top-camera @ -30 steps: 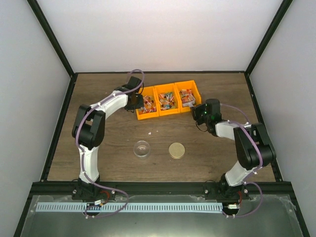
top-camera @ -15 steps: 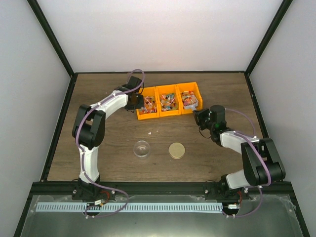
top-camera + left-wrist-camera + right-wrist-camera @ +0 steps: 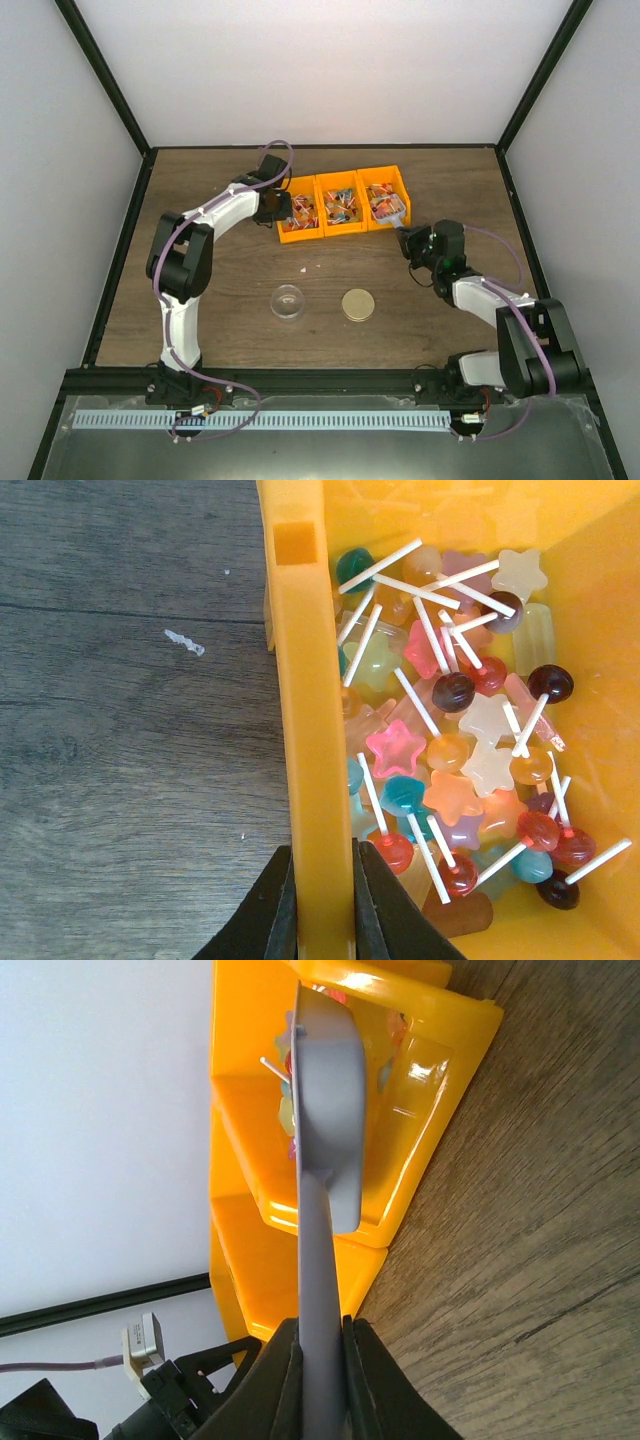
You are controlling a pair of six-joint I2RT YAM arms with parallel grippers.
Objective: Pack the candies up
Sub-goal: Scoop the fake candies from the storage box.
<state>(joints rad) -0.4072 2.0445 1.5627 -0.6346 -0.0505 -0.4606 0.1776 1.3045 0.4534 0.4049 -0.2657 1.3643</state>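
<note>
right pincer point(image 3: 320, 1335) pinching the scoop point(image 3: 328, 1110) by its handle, scoop running straight ahead to the candies point(image 3: 376, 196), left pincer point(image 3: 322, 880) clamped on the left bin point(image 3: 310, 730) wall.

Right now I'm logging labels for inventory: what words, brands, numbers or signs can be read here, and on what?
None can be read: no print shows on the orange bins, the grey scoop, the gold lid or the candies; any wrapper marks are too small to tell.
</note>
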